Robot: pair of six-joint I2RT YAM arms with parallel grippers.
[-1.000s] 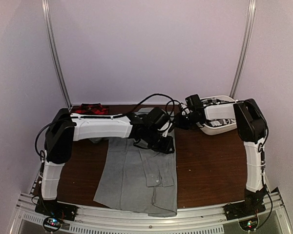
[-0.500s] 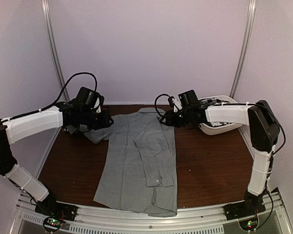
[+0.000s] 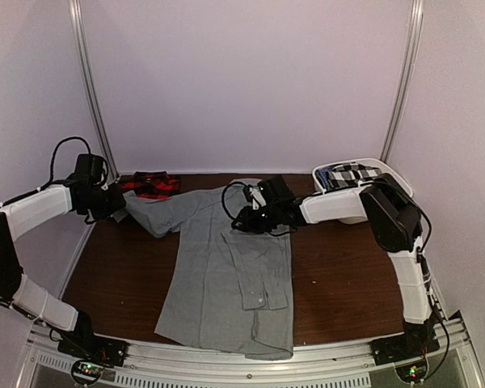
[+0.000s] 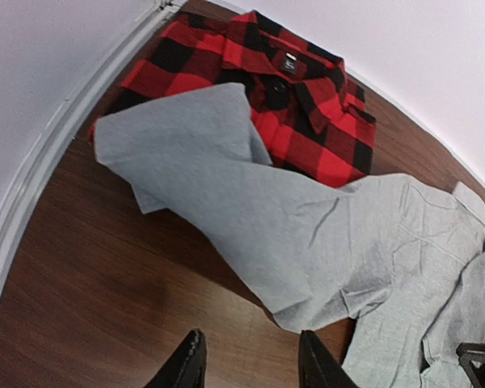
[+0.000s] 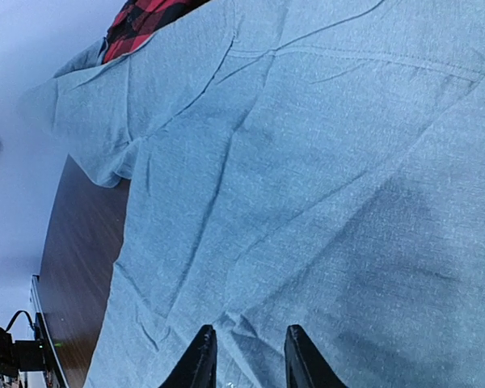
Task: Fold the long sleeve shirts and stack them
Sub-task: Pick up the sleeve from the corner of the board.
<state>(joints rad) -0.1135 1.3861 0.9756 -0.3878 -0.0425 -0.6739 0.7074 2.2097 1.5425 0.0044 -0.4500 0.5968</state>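
The light grey long sleeve shirt (image 3: 226,275) lies flat in the middle of the table, its left sleeve (image 4: 250,210) stretched out to the left. The sleeve's end rests against the folded red-and-black plaid shirt (image 3: 149,184) at the back left. My left gripper (image 3: 113,202) hovers by that sleeve end; in the left wrist view it (image 4: 255,368) stands open over bare wood, holding nothing. My right gripper (image 3: 244,220) is low over the grey shirt's upper body. Its jaws (image 5: 246,360) stand apart with a small wrinkle of grey cloth (image 5: 307,162) between the tips.
A white basket (image 3: 384,167) holding black-and-white checked cloth stands at the back right. Walls and metal posts close in the table on three sides. A metal rail (image 3: 226,364) runs along the near edge between the arm bases.
My left arm swung from the table's middle to the far left, the grey sleeve now lies spread that way, and its jaws have opened. My right arm moved left from the basket over the shirt.
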